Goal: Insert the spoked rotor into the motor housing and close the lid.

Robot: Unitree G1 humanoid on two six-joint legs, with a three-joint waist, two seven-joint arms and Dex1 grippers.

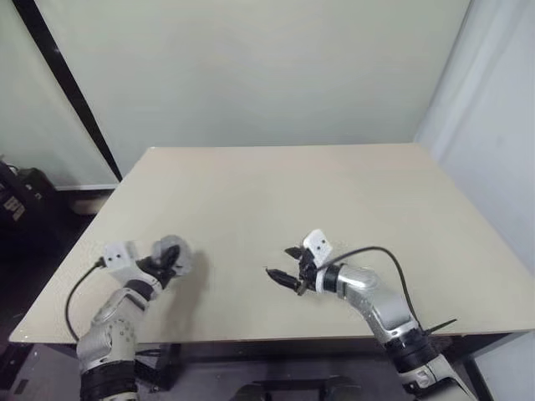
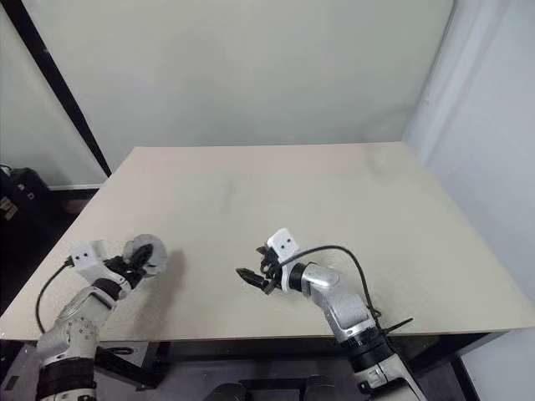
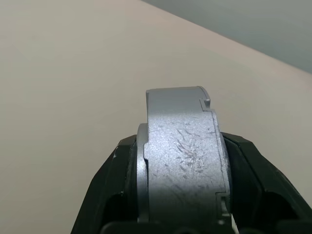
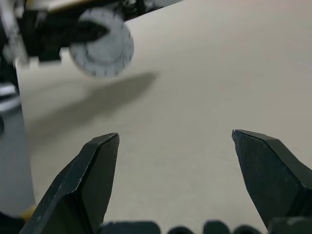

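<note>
Near the table's (image 1: 251, 192) front edge, the left gripper (image 1: 164, 264) by the front left corner clamps the closed housing (image 1: 172, 254) edge-on, lid (image 4: 101, 48) facing the right gripper (image 1: 286, 266). That gripper hovers mid-front with its fingers (image 4: 85, 180) spread wide, holding nothing. The rotor is hidden.

The silver disc (image 3: 183, 161) between the left end effector (image 3: 180, 195) fingers is cut off by the lower edge, its faces hidden edge-on. Beyond the right end effector (image 4: 173, 161), that disc's radial face is blurred; rotor and windings cannot be told.
</note>
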